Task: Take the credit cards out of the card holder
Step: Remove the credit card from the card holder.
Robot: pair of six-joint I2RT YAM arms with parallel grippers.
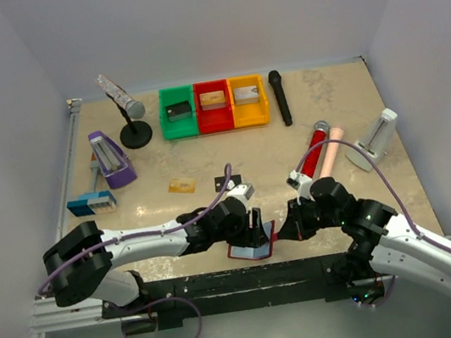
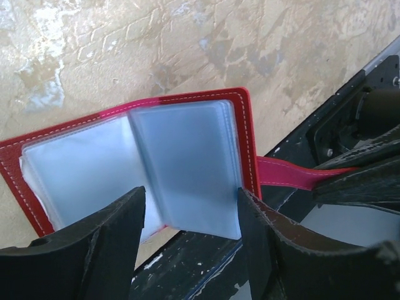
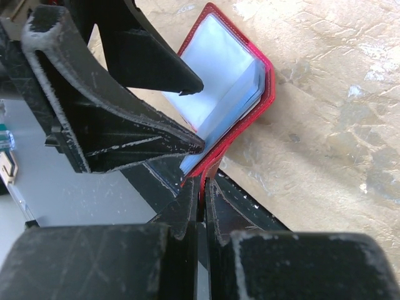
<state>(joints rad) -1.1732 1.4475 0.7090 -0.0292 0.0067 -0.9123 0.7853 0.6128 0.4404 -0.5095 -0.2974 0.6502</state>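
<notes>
We list: card holder (image 1: pixel 255 247), dark red, lying open at the near edge of the surface (image 1: pixel 205 151), with its light blue clear pockets facing up between our two hands.

Right hand (image 3: pixel 200 187): fingers together, clamped on the holder's tab strap (image 2: pixel 287 175).

Left hand (image 2: pixel 190 199): fingers apart, one on each side of a clear pocket leaf.

Also noted: one gold-tan card (image 1: pixel 180 185), flat on the surface, apart from the holder.

Green bin (image 1: pixel 180 131), red bin (image 1: pixel 217 125), yellow bin (image 1: pixel 252 119) in touching row; black microphone (image 1: pixel 280 98) beside.
</notes>
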